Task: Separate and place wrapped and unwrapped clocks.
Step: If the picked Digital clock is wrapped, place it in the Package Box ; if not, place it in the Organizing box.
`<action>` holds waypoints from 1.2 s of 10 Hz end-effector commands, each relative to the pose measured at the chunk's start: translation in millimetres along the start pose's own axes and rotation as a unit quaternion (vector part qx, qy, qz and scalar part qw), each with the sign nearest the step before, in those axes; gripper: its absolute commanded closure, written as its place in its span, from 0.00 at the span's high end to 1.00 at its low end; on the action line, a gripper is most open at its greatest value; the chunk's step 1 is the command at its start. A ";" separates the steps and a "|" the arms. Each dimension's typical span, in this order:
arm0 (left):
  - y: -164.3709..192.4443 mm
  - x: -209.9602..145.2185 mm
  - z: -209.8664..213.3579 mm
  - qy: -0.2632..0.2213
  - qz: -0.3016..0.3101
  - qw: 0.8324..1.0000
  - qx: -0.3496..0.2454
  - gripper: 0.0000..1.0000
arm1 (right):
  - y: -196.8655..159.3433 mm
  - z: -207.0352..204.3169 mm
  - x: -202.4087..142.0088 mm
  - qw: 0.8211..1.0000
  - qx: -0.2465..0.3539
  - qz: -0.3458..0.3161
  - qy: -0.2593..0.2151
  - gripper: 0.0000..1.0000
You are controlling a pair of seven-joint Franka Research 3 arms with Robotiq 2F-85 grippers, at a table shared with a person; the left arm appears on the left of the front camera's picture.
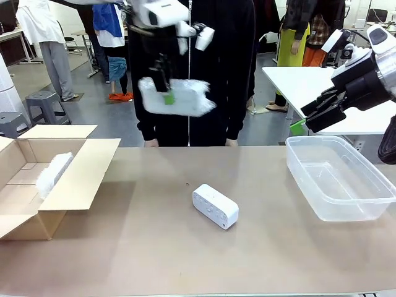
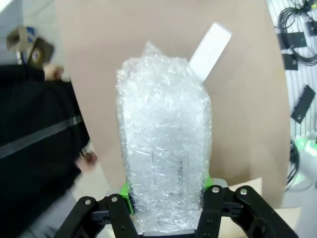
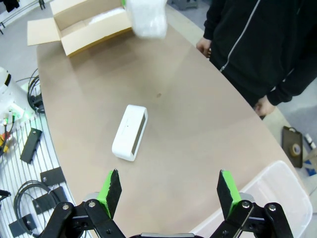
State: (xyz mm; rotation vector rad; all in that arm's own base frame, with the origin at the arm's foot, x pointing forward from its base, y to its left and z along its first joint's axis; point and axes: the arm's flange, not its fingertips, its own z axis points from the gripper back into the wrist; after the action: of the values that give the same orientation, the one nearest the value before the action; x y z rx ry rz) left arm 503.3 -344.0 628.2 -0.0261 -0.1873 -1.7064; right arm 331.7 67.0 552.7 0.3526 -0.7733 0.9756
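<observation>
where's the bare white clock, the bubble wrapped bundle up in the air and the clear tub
bare white clock (image 1: pixel 215 206), front view, middle of its top face
bubble wrapped bundle (image 1: pixel 189 99), front view, wrap right of the pincer
clear tub (image 1: pixel 304 173), front view, left wall

Grey floor; grey stools left; white table far right.

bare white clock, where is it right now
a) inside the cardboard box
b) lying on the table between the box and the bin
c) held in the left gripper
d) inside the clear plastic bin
B: the smooth white clock lies on the bare table between the cardboard box and the clear bin. The left gripper is instead shut on a bubble-wrapped bundle, held above the table.
</observation>
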 end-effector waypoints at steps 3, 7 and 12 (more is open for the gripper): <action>-52.4 -191.6 -12.8 -0.063 0.439 0.896 -0.008 0.53 | -0.6 -1.8 -0.8 1.000 0.009 0.001 -0.003 1.00; -118.0 -339.1 -81.7 -0.024 0.672 0.740 -0.019 0.53 | -0.6 -1.8 -0.8 1.000 0.009 0.001 -0.003 1.00; -117.8 -366.7 -90.7 -0.016 0.630 0.776 -0.032 0.53 | -0.6 -1.8 -0.8 1.000 0.009 0.001 -0.003 1.00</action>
State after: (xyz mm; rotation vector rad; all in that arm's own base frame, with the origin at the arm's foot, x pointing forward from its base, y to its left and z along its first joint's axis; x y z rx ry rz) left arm 452.2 16.3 472.7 -0.2014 -0.1147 -0.3370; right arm 331.6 66.8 552.7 0.3527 -0.7724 0.9754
